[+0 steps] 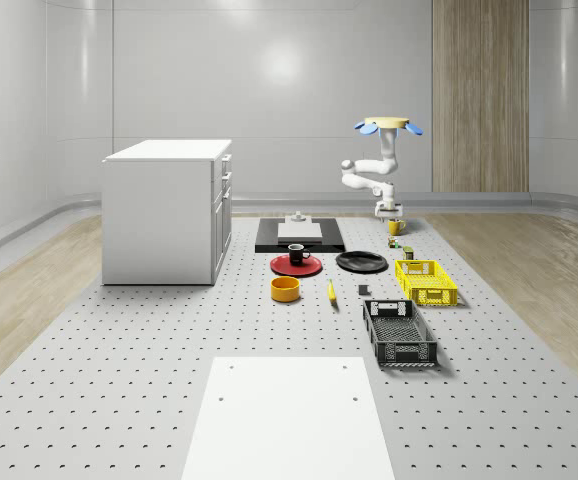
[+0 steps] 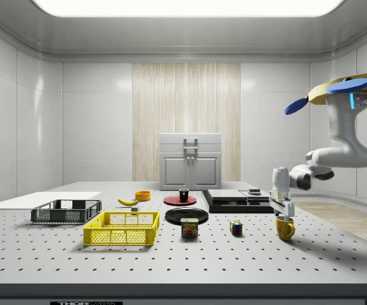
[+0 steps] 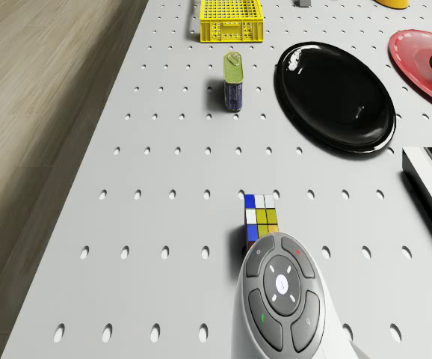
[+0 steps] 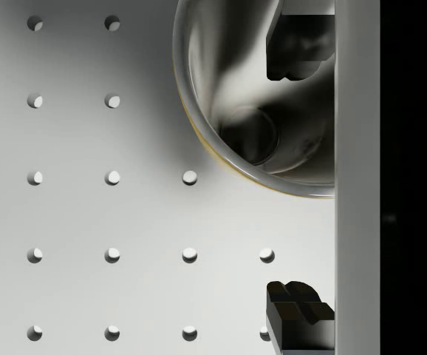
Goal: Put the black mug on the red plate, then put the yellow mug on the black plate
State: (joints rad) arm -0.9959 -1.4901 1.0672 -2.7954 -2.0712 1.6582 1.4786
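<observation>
While the black mug (image 1: 297, 254) already sat on the red plate (image 1: 279, 267), the yellow mug (image 2: 285, 229) stood on the perforated table (image 2: 336, 267) at the side view's right, well apart from the black plate (image 2: 186, 216). The arm (image 2: 342, 89) hovered above and beside it, with the gripper (image 2: 285, 215) hanging just over the rim. Its fingers (image 4: 295, 44) were spread open, one over the mug's hollow and the other outside the wall. To my eye the danger lay in that thin hold: a pinch on one wall could let the mug tilt or slip. From the side view's left stood a yellow crate (image 2: 123, 229), the black plate, a Spam tin (image 2: 190, 227) and a Rubik's cube (image 2: 235, 227). I judged that a low carry might knock the tin or the cube.
</observation>
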